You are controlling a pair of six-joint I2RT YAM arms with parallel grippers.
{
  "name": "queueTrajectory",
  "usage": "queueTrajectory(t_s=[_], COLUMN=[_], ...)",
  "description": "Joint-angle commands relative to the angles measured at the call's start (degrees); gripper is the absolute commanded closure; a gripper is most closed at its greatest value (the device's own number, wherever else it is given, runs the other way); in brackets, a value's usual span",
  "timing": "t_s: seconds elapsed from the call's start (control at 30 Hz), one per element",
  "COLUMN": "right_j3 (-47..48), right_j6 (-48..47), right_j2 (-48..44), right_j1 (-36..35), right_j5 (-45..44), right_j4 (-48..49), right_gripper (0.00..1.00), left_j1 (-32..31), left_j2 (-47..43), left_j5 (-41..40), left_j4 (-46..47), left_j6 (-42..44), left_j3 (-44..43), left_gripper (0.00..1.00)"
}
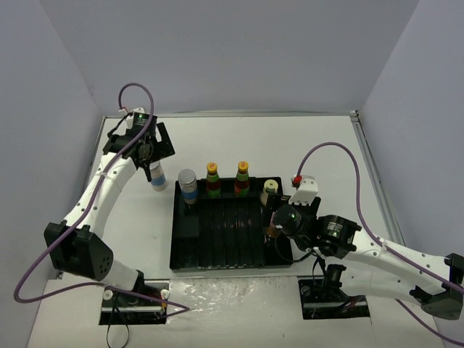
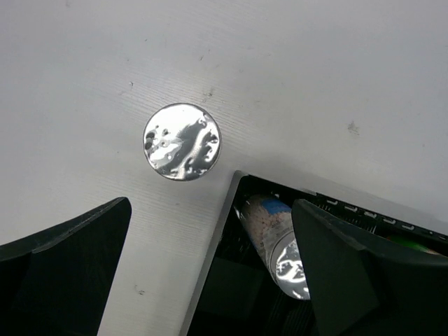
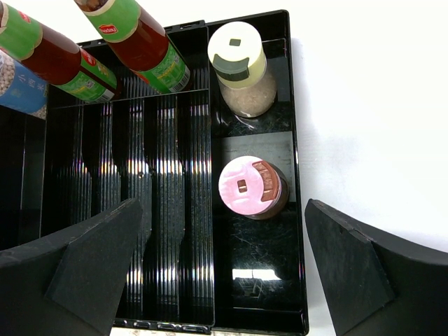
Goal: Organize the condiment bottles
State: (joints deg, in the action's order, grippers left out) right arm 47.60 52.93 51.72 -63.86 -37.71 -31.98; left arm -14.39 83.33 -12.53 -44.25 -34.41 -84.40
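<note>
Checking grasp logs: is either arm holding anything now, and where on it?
Nothing is held: left gripper has its fingers spread above the silver-lidded shaker on the table; right gripper has its fingers spread above the pink-capped bottle in the tray.

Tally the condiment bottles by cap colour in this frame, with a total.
Orange-capped bottles: 2
Silver-lidded shakers: 2
Pink-capped bottle: 1
Yellow-green-capped bottle: 1
Total: 6
</note>
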Motion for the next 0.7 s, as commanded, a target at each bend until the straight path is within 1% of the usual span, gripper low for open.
queueTrajectory(t_s=[0.0, 0.13, 0.27, 0.4, 0.67], right_j3=[0.1, -0.1, -0.7, -1.3, -1.7], right_j6=[1.4, 1.5, 1.5, 1.7, 2.0], right_j2=[-0.4, -0.7, -1.7, -2.3, -2.3], right_j1=[-0.6, -0.8, -0.9, -0.9, -1.0], right_j5=[-2.1, -2.1, -1.9, -1.8, -1.7], right_j4=[1.4, 1.4, 1.4, 1.3, 1.3], right_gripper=[0.01, 0.01, 0.01, 0.01, 0.01], left_j1=[1.6, 2.4, 3.6, 4.4, 5.2], left_j2=[2.7, 6.6, 8.4, 9.9, 11.4], left_j5=[-1.2, -2.1, -2.1, -2.5, -0.3], left_j4=[2.1, 2.6, 4.0, 5.0, 7.5], left_j6=[1.2, 1.3, 0.8, 0.2, -1.5], left_j3=[-3.0, -3.2, -1.4, 0.3, 4.6], left_gripper=[0.03, 0.03, 0.03, 0.03, 0.03])
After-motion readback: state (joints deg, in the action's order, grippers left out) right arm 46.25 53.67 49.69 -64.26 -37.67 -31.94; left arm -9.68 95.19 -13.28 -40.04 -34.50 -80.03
